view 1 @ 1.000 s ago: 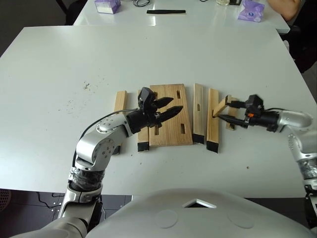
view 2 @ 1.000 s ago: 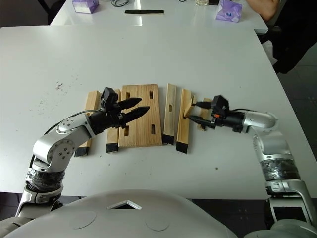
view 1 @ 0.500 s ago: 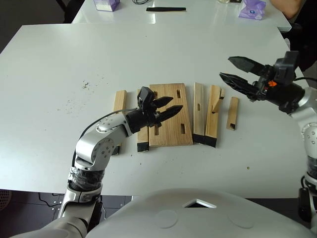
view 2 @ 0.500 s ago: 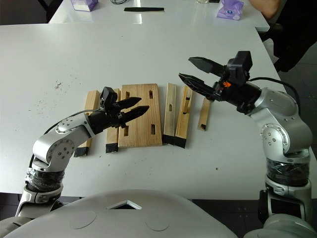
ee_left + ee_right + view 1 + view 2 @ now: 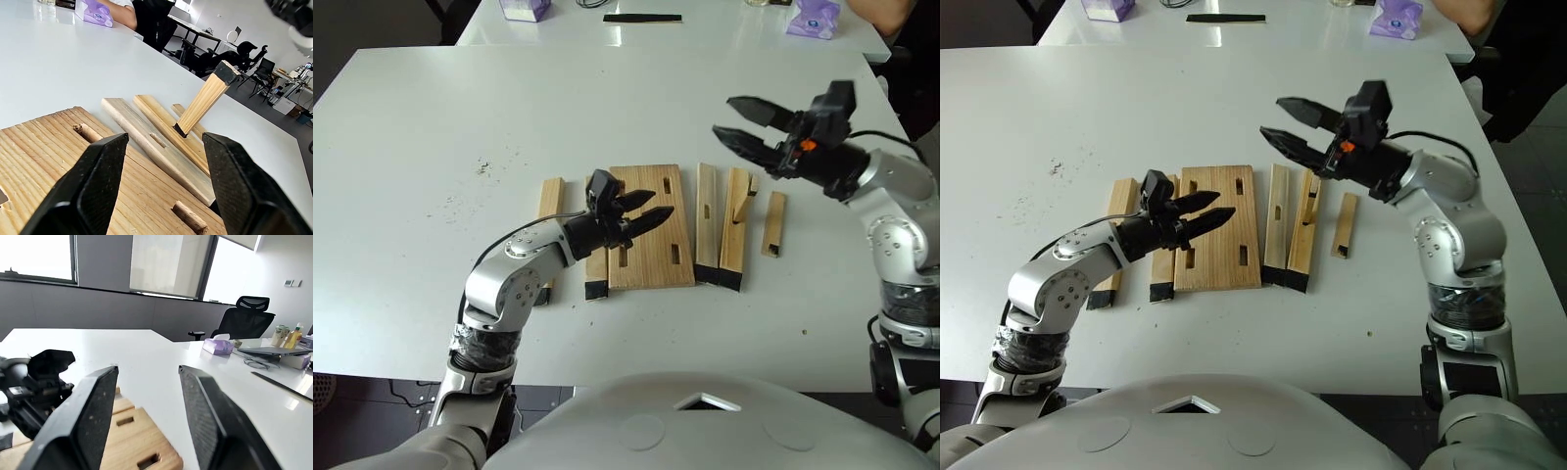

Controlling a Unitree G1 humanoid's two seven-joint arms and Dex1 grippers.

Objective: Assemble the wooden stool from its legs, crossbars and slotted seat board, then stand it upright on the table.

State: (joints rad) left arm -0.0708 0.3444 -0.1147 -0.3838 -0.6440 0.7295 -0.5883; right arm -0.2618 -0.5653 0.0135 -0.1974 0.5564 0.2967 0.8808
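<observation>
White table (image 5: 460, 108), flat seat board (image 5: 646, 272), left hand (image 5: 664, 203) spread above.

The white table (image 5: 607, 108) bears a slotted board (image 5: 656, 250) flat beneath the left gripper (image 5: 658, 205), with a leg (image 5: 549, 201) beside that gripper's arm. Two more legs (image 5: 706, 223) and a short crossbar (image 5: 771, 224) lie below the raised right gripper (image 5: 722, 117). Well apart from both lie dark specks (image 5: 484, 169).

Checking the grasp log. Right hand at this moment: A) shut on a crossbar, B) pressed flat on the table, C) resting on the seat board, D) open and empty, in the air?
D: the right hand has its fingers spread with nothing between them, held up off the table.
</observation>
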